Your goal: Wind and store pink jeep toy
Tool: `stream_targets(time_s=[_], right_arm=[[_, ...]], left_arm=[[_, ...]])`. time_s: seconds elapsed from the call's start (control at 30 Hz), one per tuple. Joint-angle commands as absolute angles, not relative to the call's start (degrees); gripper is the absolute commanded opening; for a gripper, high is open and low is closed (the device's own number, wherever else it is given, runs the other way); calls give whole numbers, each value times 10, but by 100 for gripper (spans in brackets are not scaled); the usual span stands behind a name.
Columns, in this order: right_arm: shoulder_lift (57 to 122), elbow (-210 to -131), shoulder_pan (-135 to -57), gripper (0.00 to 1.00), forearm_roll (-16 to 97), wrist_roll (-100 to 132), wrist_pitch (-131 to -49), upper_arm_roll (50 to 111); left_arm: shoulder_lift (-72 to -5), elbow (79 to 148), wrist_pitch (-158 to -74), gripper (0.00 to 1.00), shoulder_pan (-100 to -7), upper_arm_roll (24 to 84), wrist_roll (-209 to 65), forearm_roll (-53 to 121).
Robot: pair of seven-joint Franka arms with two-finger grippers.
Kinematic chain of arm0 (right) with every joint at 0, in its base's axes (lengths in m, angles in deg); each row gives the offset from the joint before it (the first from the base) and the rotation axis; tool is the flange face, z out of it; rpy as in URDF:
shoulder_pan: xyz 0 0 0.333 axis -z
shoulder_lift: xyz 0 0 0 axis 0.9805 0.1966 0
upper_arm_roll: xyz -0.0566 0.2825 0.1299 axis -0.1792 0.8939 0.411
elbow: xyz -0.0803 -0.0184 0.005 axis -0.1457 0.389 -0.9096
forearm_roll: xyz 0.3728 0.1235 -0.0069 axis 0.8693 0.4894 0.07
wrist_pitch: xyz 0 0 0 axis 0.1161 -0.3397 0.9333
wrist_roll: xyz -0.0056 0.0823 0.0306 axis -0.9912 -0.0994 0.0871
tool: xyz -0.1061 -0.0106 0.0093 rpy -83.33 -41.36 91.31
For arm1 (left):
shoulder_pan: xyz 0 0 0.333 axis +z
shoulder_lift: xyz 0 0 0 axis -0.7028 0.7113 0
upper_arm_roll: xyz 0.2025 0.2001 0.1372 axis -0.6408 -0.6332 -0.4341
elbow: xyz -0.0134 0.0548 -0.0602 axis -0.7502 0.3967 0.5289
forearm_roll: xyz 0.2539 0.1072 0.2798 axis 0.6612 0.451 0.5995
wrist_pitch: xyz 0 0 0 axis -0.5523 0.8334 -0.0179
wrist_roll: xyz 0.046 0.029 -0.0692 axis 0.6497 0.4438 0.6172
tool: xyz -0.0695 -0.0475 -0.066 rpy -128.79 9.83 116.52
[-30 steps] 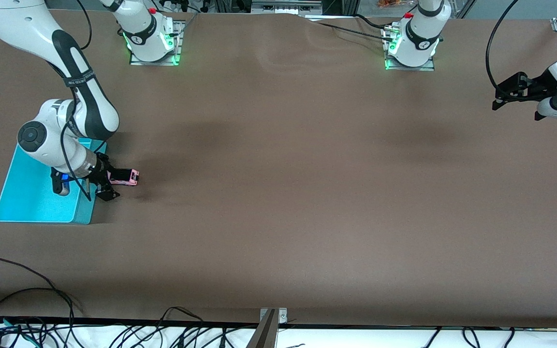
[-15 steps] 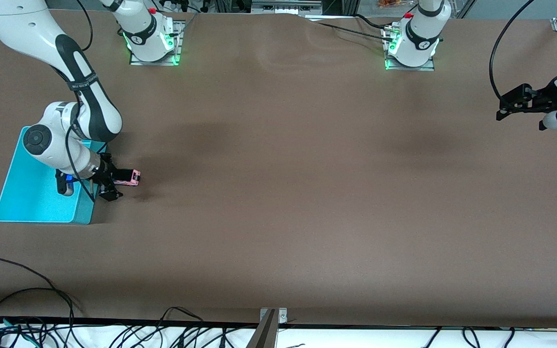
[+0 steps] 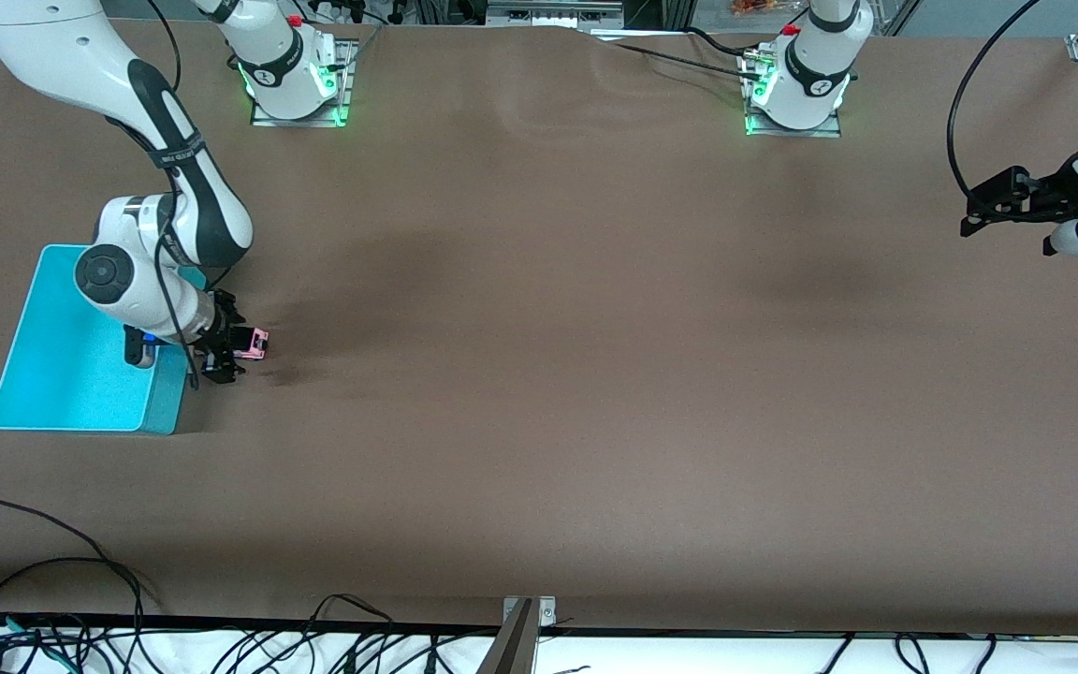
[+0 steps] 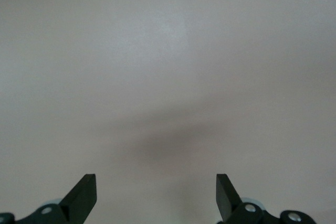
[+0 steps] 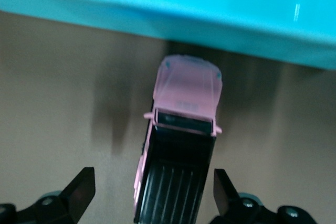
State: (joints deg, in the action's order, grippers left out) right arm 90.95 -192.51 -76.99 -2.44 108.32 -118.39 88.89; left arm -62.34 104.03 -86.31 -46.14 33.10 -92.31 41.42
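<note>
Both tools gape — right tool [image 5: 149, 192] apparently straddling pink jeep toy [image 5: 181, 150].

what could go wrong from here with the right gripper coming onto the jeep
The right gripper is open with its fingers straddling the pink jeep toy, which sits a bit off-centre between them, so closing may twist it or roll it on its wheels. The jeep's nose is very close to the turquoise bin wall, so a nudge could jam it there. The left gripper waits, open.
</note>
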Motion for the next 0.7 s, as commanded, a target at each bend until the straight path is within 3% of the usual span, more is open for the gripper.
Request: stream_targets(time_s=[0.0, 0.53, 0.6, 0.67], right_arm=[[922, -1927, -773, 100, -54, 1108, -1186, 889], [932, -1922, -771, 99, -85, 1103, -1193, 877], [932, -1922, -771, 87, -85, 1106, -1192, 877], [932, -1922, -771, 65, -84, 1107, -1193, 877]], left_arm=[[-612, 1019, -850, 100, -456, 334, -917, 402], [-612, 1019, -850, 100, -456, 334, -917, 403], [-612, 1019, -850, 100, -456, 334, -917, 403], [-611, 1019, -850, 100, -456, 334, -917, 403]])
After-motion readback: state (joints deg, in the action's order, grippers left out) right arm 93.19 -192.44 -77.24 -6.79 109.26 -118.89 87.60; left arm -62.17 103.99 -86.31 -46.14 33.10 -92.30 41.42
